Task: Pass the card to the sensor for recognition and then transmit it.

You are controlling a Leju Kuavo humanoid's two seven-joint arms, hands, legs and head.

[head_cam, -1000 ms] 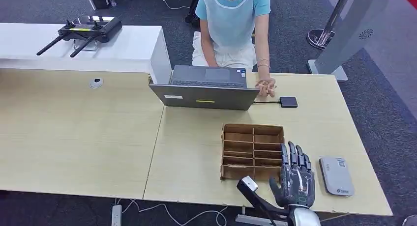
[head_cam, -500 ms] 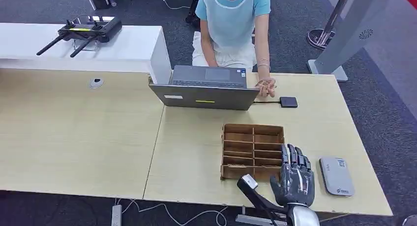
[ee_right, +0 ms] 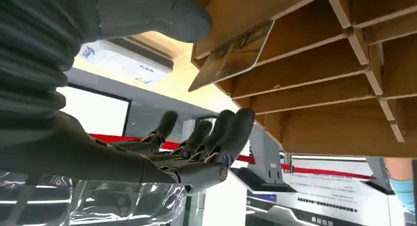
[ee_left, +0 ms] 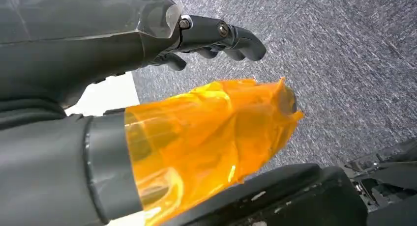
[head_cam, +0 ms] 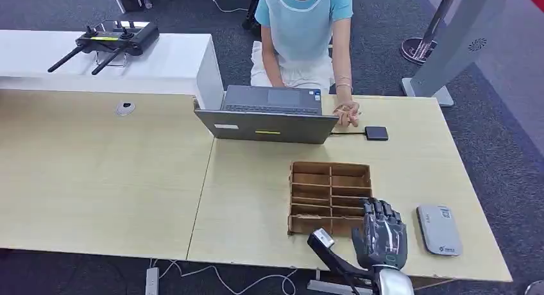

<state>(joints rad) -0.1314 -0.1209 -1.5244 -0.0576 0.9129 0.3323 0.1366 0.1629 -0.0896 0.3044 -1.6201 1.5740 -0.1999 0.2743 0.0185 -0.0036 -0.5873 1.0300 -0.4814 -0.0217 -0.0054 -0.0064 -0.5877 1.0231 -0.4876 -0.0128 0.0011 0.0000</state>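
A thin brown printed card (ee_right: 231,56) is seen slanted in the slotted wooden organiser box (head_cam: 330,179), apparently unheld; the right hand (head_cam: 380,237) is spread beside the grey card sensor (head_cam: 439,229).

You will find no text that reads clearly. Just right of the right hand (head_cam: 380,234), the grey sensor (head_cam: 439,229) carries a small logo and a line of print, too small to read. The card (ee_right: 231,55) beside the thumb shows dark, blurred lettering.
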